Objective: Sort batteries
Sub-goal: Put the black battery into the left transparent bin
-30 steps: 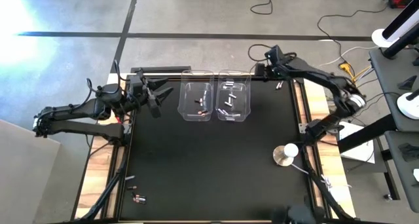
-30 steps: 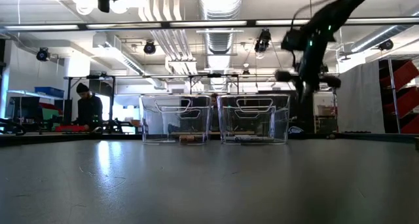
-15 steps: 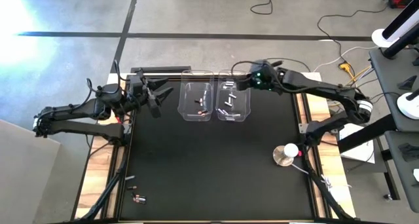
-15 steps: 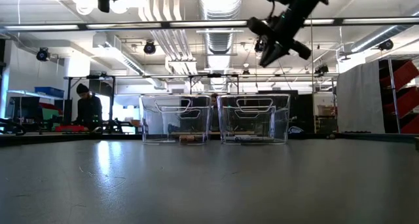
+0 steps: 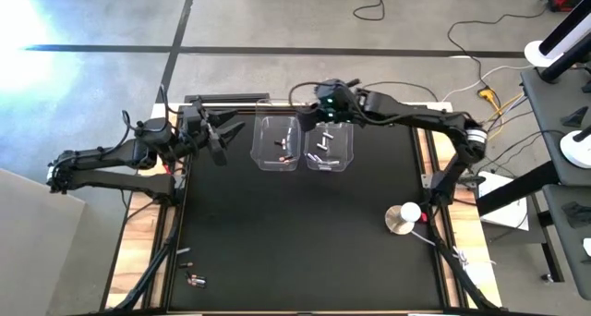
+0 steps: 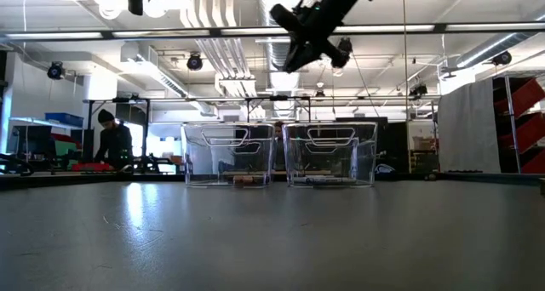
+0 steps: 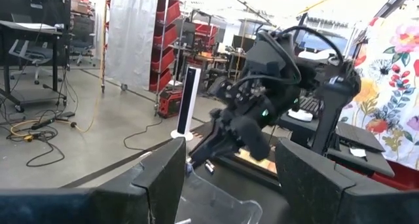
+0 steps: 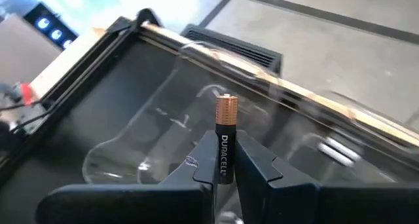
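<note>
My right gripper (image 5: 302,115) hangs high over the far rims of two clear bins, about over the gap between them, and is shut on a black battery with a copper end (image 8: 224,139). It also shows high in the low view (image 6: 292,61). The left bin (image 5: 277,142) holds dark, reddish batteries (image 5: 283,151) on its floor. The right bin (image 5: 330,142) holds silver ones (image 5: 323,142). My left gripper (image 5: 224,137) waits open and level, left of the left bin. Loose batteries (image 5: 191,279) lie on the mat near the table's front left corner. My right gripper pinches the battery's black body (image 8: 223,166) between its two fingertips (image 8: 252,160). The battery lies along the fingers, its copper end (image 8: 226,109) sticking out past the tips. The fingers slant down from the table's right side. The battery is lifted clear, high above the bins.
A round white-and-metal disc (image 5: 404,218) sits on the mat at the right. The black mat (image 5: 295,233) stretches from the bins to the near edge. Beyond the table, in the low view, a person (image 6: 113,139) stands at a bench.
My right gripper has swung from the table's far right corner toward the left along the far edge and has risen. It has turned and now slants over the bins. It has stayed shut.
</note>
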Controlling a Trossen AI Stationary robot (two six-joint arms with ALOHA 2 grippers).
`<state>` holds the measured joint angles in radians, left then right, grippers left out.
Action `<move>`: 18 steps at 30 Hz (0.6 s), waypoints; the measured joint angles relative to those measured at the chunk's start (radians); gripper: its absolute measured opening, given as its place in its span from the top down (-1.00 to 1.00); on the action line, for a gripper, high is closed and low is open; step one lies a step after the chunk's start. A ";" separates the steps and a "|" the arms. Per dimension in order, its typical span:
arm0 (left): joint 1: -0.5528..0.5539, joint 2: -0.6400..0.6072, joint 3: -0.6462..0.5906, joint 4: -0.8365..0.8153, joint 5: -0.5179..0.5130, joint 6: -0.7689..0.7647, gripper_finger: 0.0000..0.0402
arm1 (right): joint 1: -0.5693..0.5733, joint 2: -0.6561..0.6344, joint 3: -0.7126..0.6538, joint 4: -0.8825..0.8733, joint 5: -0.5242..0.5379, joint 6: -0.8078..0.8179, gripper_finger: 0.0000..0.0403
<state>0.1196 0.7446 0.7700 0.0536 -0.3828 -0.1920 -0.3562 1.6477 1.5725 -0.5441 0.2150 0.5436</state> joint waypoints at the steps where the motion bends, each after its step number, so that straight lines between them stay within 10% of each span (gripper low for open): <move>1: 0.000 0.001 0.000 0.003 0.000 0.000 -0.06 | 0.001 0.021 0.023 0.003 -0.015 -0.016 0.88; 18: -0.001 0.036 0.001 -0.057 0.011 -0.289 -0.06 | 0.014 0.224 0.214 0.003 -0.194 -0.204 0.88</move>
<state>0.1188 0.7807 0.7708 -0.0036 -0.3719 -0.4812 -0.3420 1.8719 1.7860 -0.5415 0.0213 0.3395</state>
